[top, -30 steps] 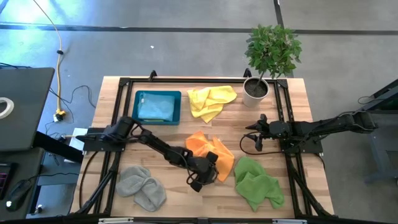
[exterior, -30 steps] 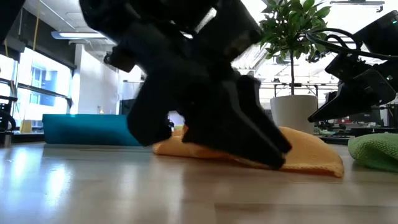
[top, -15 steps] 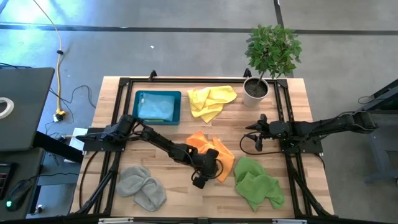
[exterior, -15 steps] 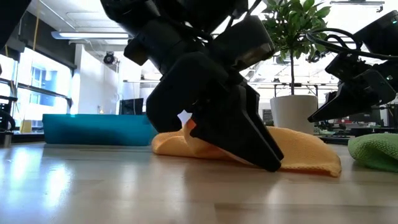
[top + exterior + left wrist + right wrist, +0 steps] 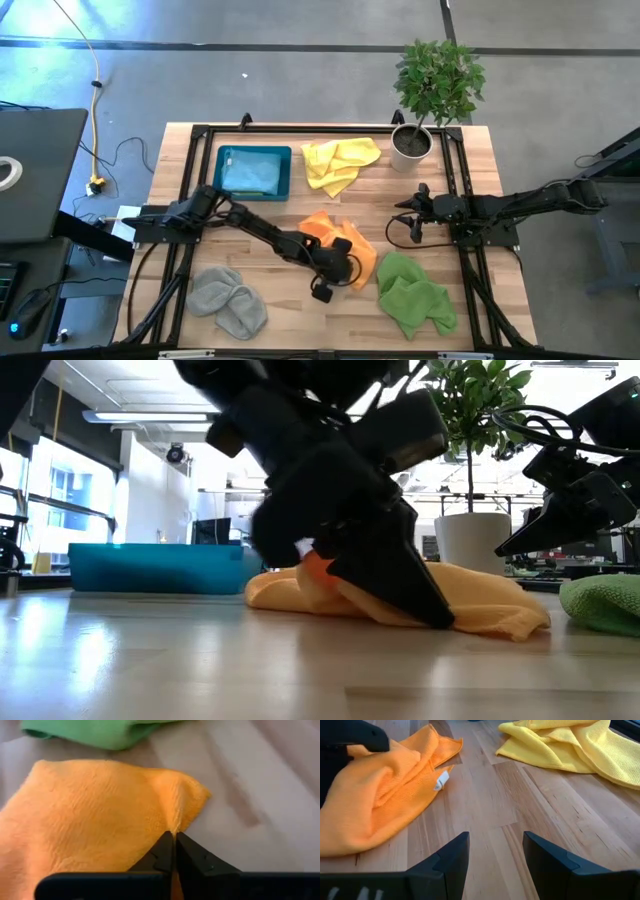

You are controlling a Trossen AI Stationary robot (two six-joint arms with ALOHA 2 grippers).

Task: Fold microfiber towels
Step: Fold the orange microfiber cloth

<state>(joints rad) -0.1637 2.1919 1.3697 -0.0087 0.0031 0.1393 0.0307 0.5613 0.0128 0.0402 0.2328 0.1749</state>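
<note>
The orange towel lies crumpled at the table's middle, and my left gripper is shut on its near part; the low view shows the same gripper low over the cloth. Around it lie a yellow towel at the far side, a green towel at the near right and a grey towel at the near left. A light blue towel rests in the tray. My right gripper waits open at the right, touching nothing. My left gripper pinches a raised pucker of the orange towel between its two fingertips, a short way in from the towel's corner. The fingers slant down onto it from the table's left. The rest of the towel lies slack on the table; one layer or several, I cannot tell.
A dark teal tray stands at the far left. A potted plant stands at the far right corner. Black frame rails run along the table's sides. Bare wood shows between the grey and green towels.
My left gripper has shut on the orange towel, its fingers wide apart a second ago and now together. It has rolled a little over the cloth. The towel's near part has puckered up between the fingertips, while the rest has stayed on the table.
</note>
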